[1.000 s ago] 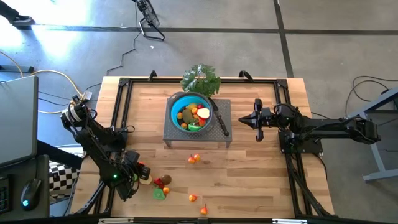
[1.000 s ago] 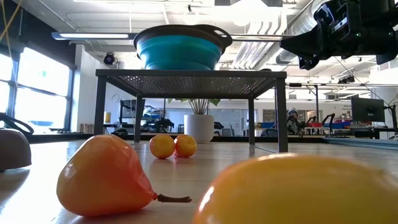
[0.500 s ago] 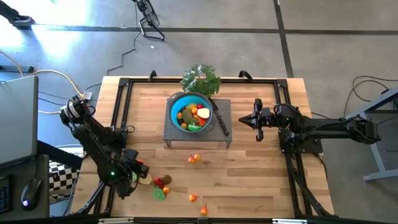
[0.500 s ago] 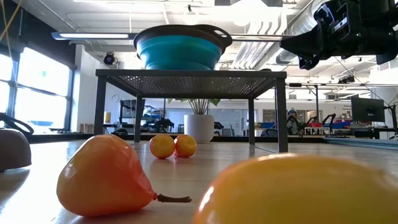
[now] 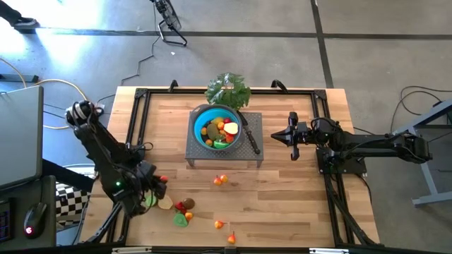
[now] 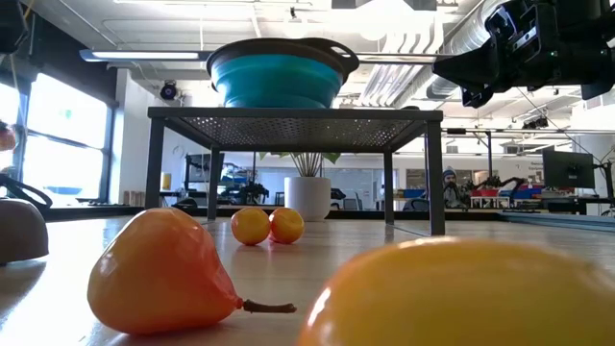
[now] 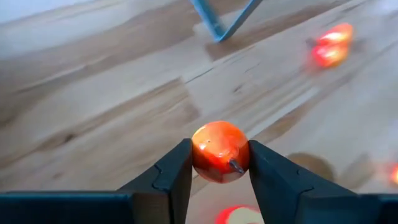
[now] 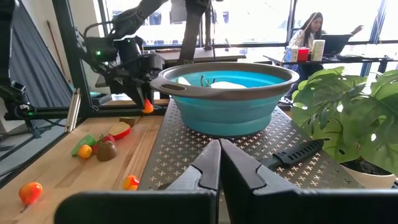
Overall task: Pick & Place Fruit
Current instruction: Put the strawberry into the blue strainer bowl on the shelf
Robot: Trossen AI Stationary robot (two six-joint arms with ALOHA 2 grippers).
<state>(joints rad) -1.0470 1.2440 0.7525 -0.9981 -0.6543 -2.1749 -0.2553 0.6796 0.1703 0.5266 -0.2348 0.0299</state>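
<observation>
My left gripper (image 5: 159, 185) is over the table's near left part, shut on a small red-orange fruit (image 7: 219, 151) with a short stem. The right wrist view also shows that fruit (image 8: 148, 106) above the wood. A blue bowl (image 5: 217, 127) holding several fruits sits on a grey perforated stand (image 5: 224, 154) at the table's middle. More small fruits lie on the wood: an orange pair (image 5: 221, 180), a red and brown cluster (image 5: 185, 206), a green piece (image 5: 181, 219) and an orange one (image 5: 219, 225). My right gripper (image 5: 292, 137) waits shut, right of the stand. My left gripper pinches the fruit by its two opposite sides (image 7: 194, 155) between the two fingers. The fingers slant down from the table's left side. The fruit is lifted clear of the table, its stem (image 7: 236, 166) turned back toward the wrist.
A black-handled knife (image 5: 251, 137) lies on the stand beside the bowl, and a leafy green bunch (image 5: 228, 89) stands behind it. A black frame (image 5: 138, 120) runs along the table's edges. In the low view an orange pear-shaped fruit (image 6: 159, 271) and a yellow fruit (image 6: 461, 293) lie close.
My left gripper has risen and drawn slightly toward the far edge, tipping less steeply, with the red-orange fruit still between its fingers. The fruit now hangs higher above the wood.
</observation>
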